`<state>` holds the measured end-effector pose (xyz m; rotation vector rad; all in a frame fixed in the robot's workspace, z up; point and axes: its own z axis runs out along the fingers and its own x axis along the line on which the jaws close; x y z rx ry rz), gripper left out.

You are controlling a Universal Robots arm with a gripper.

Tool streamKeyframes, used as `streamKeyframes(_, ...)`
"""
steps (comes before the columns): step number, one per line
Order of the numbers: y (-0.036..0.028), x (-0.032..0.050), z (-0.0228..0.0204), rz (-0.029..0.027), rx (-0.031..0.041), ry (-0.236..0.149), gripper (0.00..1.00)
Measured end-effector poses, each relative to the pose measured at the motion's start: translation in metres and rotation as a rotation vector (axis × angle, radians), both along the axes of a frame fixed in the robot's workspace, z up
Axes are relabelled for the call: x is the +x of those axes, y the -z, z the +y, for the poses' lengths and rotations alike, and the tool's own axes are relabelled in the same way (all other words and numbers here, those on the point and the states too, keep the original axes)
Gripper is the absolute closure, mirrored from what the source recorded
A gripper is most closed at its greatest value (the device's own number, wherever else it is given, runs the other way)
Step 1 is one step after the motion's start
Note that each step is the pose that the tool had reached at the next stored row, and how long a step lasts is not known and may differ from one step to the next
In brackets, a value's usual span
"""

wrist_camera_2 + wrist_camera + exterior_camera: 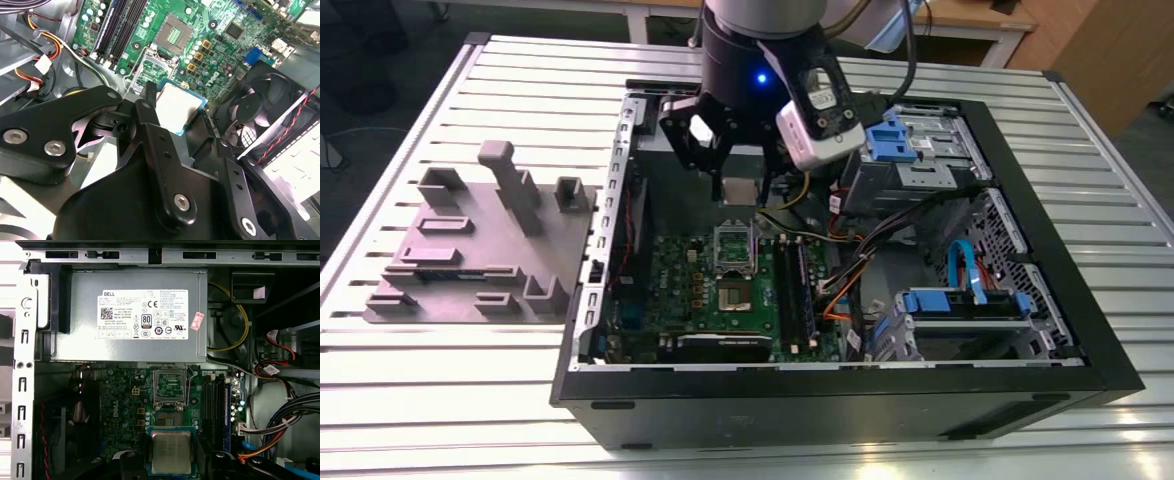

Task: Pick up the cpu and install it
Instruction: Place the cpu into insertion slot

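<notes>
My gripper hangs inside the open computer case, shut on the cpu. The cpu is a small square chip with a silver top; it sits between the black fingers in both wrist views, at cpu and cpu. It hovers above the green motherboard, near the power-supply end of the board. On the board beneath and ahead lies the hinged metal socket frame, with the square socket just beyond it. The chip is held clear of the board, roughly level.
The grey power-supply box fills the case end behind the gripper. A black fan sits close beside the chip. Cable bundles and blue drive bays occupy the exterior view's right. A grey fixture block stands on the table outside the case.
</notes>
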<state>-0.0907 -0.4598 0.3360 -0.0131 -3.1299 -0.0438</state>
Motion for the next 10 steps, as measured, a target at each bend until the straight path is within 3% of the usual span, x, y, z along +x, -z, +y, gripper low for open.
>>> streamKeyframes(10,0.0032,0.0,0.0,0.0001,0.0,0.0,0.53)
